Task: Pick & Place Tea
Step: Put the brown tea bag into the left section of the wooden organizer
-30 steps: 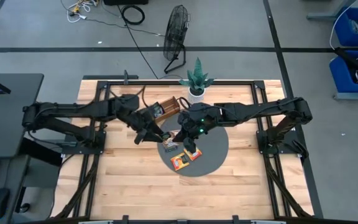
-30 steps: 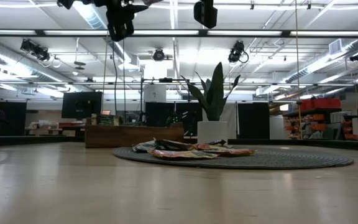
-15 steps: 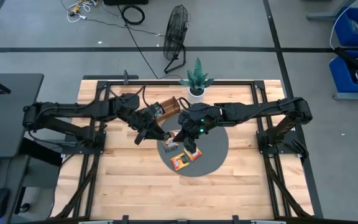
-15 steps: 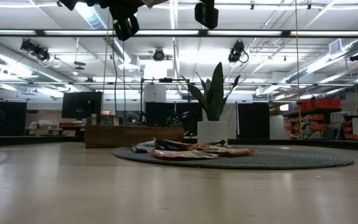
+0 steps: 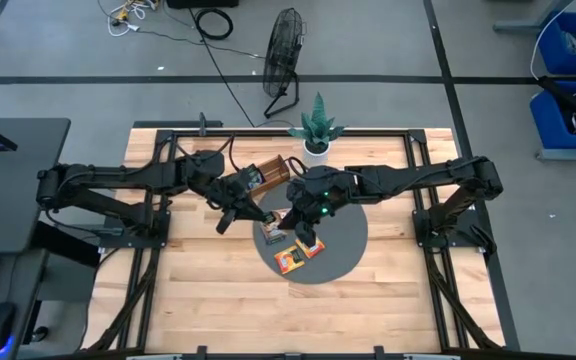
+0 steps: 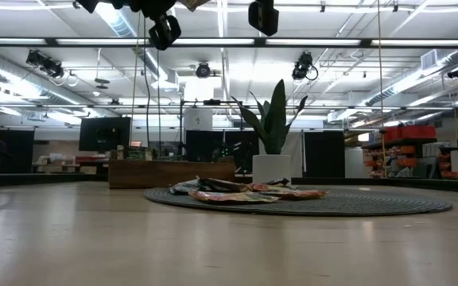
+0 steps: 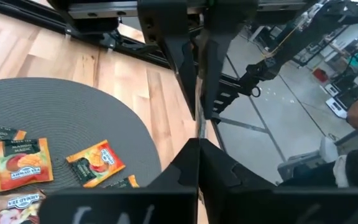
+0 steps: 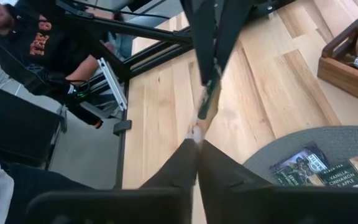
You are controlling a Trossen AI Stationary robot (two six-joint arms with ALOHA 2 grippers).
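One tea sachet (image 8: 206, 102) hangs high above the grey round mat (image 5: 343, 240), seen edge-on between my two grippers. My left gripper (image 7: 197, 142) comes from the table's left and is shut on one end. My right gripper (image 8: 196, 142) comes from the right and is just starting to open at the other end. Both show in the high view, left gripper (image 5: 266, 214) and right gripper (image 5: 290, 214), tip to tip. Several more tea sachets (image 5: 289, 260) (image 7: 16, 163) (image 8: 300, 163) lie flat on the mat. My left gripper pinches the sachet's end (image 7: 197, 133) between its two fingers, coming almost level from the table's left. The sachet is lifted clear of the mat. My right gripper is just starting to open at the opposite end (image 8: 197, 132), slanting down from the table's right.
The long wooden tray (image 5: 265, 172) stands at the back, left of a potted plant (image 5: 316, 130). Bare wood lies in front of the mat. A person (image 8: 36, 43) sits beyond the table's left side.
My left gripper has rolled a little at the wrist and shut on the sachet that my right gripper held up. Both arms have stayed in place.
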